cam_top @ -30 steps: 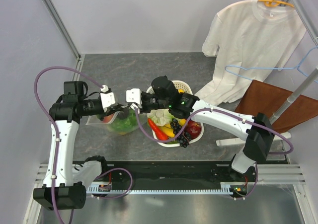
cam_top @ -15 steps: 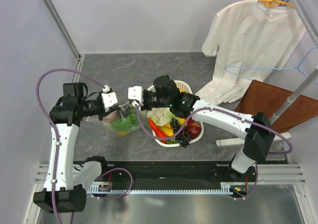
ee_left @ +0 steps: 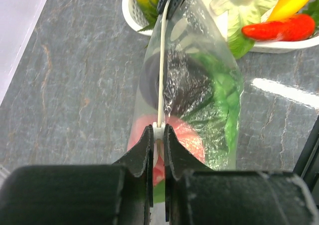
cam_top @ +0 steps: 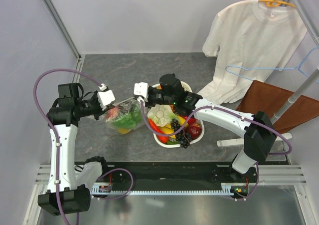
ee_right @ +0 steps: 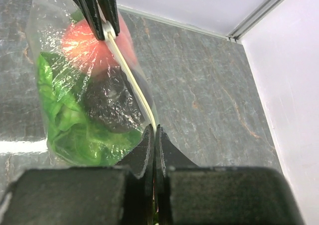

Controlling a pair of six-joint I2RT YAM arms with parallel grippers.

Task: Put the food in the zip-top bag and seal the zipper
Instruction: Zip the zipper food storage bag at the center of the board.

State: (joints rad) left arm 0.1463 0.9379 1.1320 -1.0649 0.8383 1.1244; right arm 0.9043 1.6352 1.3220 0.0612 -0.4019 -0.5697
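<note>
**Mia:** Clear, crinkly plastic! Who holds the zip-top bag?
**Tom:** Both. The left gripper pinches one end of its thin white zipper, the right gripper pinches the other. The grey stone table is under it.
**Mia:** What's inside?
**Tom:** Bumpy green lettuce, a pink peach, something dark. Just beside it, a white basket holds more shiny food. Far back hangs a white shirt

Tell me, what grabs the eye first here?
The left hand and right hand each pinch an end of the zipper on a clear bag at centre, holding it taut between them; green lettuce and a pink fruit show inside. Beside it, a white basket brims with bright toy food.
</note>
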